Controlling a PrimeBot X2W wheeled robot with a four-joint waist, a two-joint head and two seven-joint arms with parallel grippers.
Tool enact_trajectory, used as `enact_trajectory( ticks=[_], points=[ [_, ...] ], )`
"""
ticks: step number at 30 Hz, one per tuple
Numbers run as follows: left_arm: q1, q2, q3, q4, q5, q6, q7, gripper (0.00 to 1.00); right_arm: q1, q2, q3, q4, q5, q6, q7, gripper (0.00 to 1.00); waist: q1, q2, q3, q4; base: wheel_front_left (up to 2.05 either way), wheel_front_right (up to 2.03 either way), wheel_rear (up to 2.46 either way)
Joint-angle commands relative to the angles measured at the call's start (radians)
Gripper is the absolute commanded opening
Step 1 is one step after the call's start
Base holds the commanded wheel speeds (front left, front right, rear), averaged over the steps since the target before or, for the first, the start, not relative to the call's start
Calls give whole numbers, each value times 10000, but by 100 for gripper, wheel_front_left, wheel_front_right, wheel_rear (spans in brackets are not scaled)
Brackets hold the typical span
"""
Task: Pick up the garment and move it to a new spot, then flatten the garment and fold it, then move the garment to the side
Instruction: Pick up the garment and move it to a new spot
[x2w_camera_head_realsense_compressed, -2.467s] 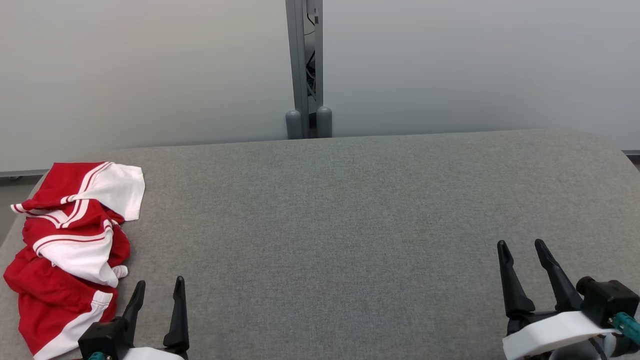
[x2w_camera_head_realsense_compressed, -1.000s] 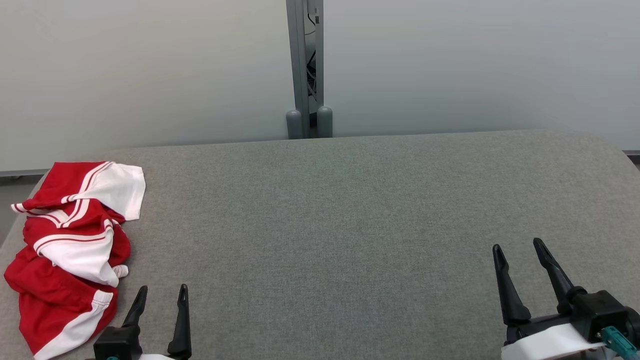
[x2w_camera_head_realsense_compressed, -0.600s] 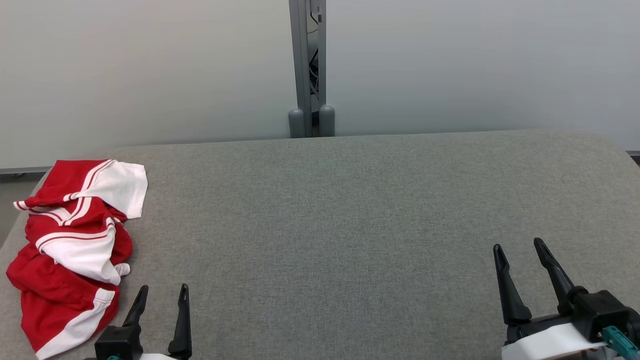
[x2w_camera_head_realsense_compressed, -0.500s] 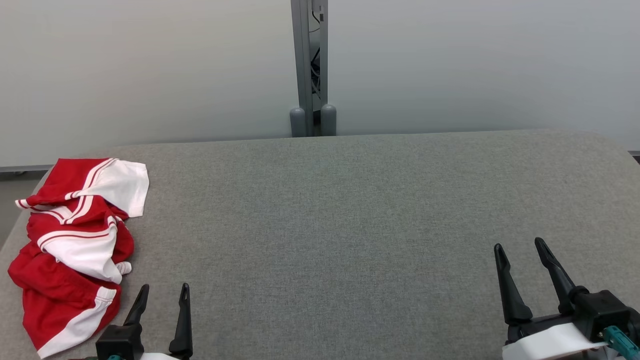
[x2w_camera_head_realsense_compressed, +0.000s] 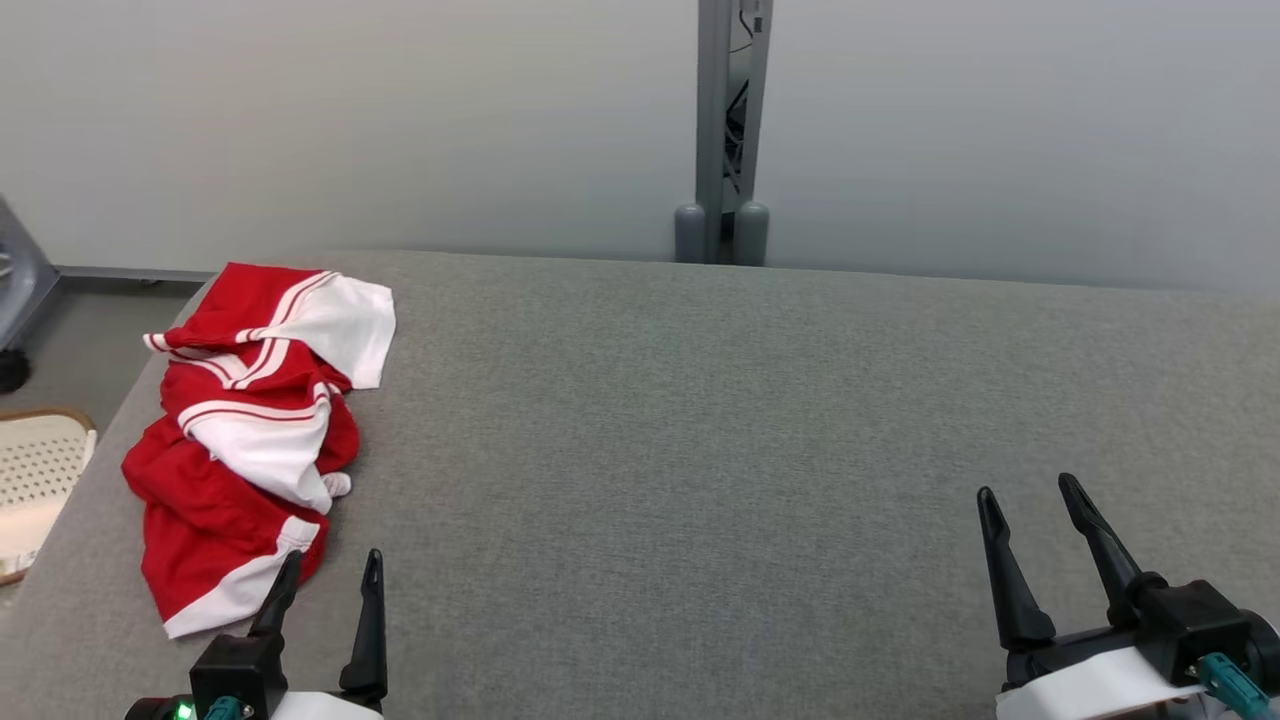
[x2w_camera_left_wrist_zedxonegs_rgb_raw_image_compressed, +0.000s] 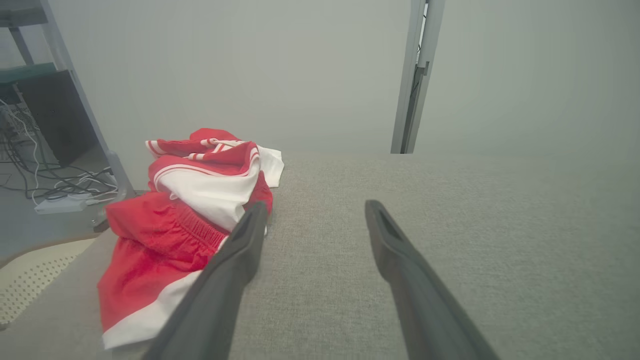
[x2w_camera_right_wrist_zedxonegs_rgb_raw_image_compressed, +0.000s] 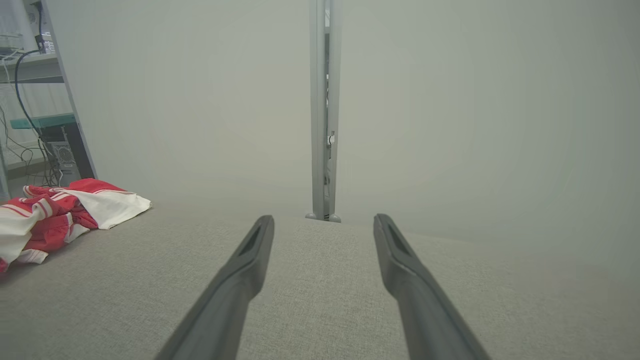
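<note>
Grey table (x2w_camera_head_realsense_compressed: 700, 420): garment (x2w_camera_head_realsense_compressed: 235, 480) lies lengthwise along left edge.

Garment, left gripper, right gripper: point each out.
garment (x2w_camera_head_realsense_compressed: 255, 450), head view, white panel in the middle of the heap.
left gripper (x2w_camera_head_realsense_compressed: 333, 554), head view, midway between its fingertips.
right gripper (x2w_camera_head_realsense_compressed: 1026, 486), head view, midway between its fingertips.

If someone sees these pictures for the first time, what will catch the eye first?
The red and white garment stands out most: it lies crumpled near the left edge of the grey table. Next come the two open dark grippers, the left gripper close by the garment's near end and the right gripper at the lower right over bare cloth. A grey post stands upright behind the table.
</note>
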Motion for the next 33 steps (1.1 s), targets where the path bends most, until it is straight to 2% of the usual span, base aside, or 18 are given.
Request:
enact_trajectory(
  ticks=[1,6,18,25,33],
  points=[
    [-181,78,17,-25,-49,-40,-30,100,60,-72,-11,-58,63,17,-24,100,0,0,21,433,0,0,0],
    [-203,98,-120,-83,-14,-58,-27,100,89,-69,-14,-106,45,11,-24,100,0,0,34,1461,0,0,0],
    [-262,214,-272,-145,-109,-112,80,100,64,-71,28,-74,154,11,-24,100,0,0,39,3055,0,0,0],
    [-203,311,-340,-240,-172,-85,248,100,14,-72,90,-28,175,11,-24,100,0,0,28,3288,0,0,0],
    [-477,629,-273,-487,-296,-146,866,100,66,-72,78,-47,229,11,-24,100,0,0,42,3019,0,0,0]
  ],
)
